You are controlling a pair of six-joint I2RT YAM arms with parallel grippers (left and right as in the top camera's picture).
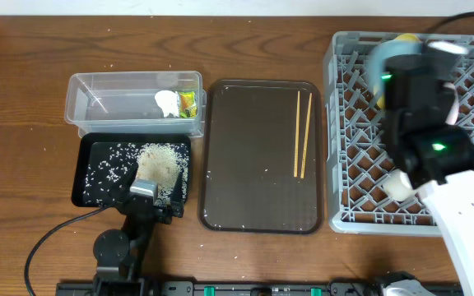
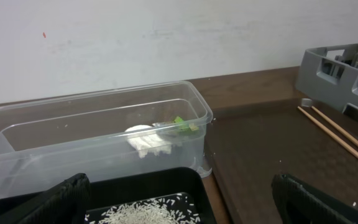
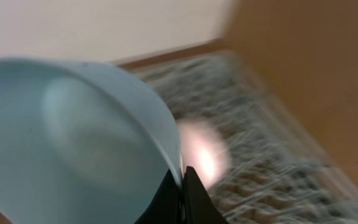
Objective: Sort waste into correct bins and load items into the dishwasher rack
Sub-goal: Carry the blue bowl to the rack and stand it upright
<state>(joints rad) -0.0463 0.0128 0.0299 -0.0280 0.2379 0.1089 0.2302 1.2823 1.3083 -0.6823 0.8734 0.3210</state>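
While tub [image 1: 97, 105] holds tissue [image 1: 166, 102], tray [image 1: 80, 176] rice [image 1: 160, 164].

Overhead looks straight down; the low left wrist faces the clear tub [image 2: 73, 134] they share; right wrist hugs the light blue bowl [image 3: 73, 137].

No text, label, brand or number is showing clearly enough to be read in any view. The green-and-yellow wrapper [image 1: 188, 104] lying in the clear tub [image 1: 97, 84] is appearing too small for any print on it to be told.
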